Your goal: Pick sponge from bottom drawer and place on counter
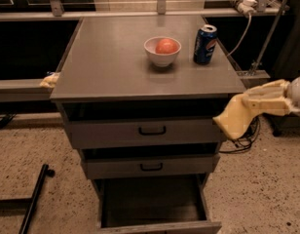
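Note:
My gripper [248,106] comes in from the right edge, beside the cabinet's right side at the height of the top drawer. It is shut on the sponge [233,122], a pale yellow flat pad that hangs down and to the left from the fingers, just below the counter's right front corner. The counter [121,67] is the grey flat top of the cabinet. The bottom drawer [155,206] is pulled open towards me and its dark inside shows nothing.
On the counter stand a white bowl [162,52] holding a reddish round fruit and a blue soda can [205,44]. Two shut grey drawers with black handles sit above the open one. A yellowish lump [49,80] lies on a ledge left of the cabinet. Cables hang at the right.

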Action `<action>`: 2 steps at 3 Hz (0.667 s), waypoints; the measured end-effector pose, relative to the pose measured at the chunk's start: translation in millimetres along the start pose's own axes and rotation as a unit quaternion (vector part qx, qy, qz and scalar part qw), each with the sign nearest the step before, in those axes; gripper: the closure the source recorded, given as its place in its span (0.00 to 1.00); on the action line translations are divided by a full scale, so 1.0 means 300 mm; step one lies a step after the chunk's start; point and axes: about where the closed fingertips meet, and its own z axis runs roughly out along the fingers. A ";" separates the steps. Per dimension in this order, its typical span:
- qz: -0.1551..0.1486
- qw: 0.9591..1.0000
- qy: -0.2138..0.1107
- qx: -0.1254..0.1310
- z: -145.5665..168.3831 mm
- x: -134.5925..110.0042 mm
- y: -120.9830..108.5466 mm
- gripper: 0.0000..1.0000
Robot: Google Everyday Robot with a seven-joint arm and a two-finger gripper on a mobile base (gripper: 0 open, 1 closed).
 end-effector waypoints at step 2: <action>-0.035 0.998 -0.033 -0.030 0.061 -0.272 -0.020 1.00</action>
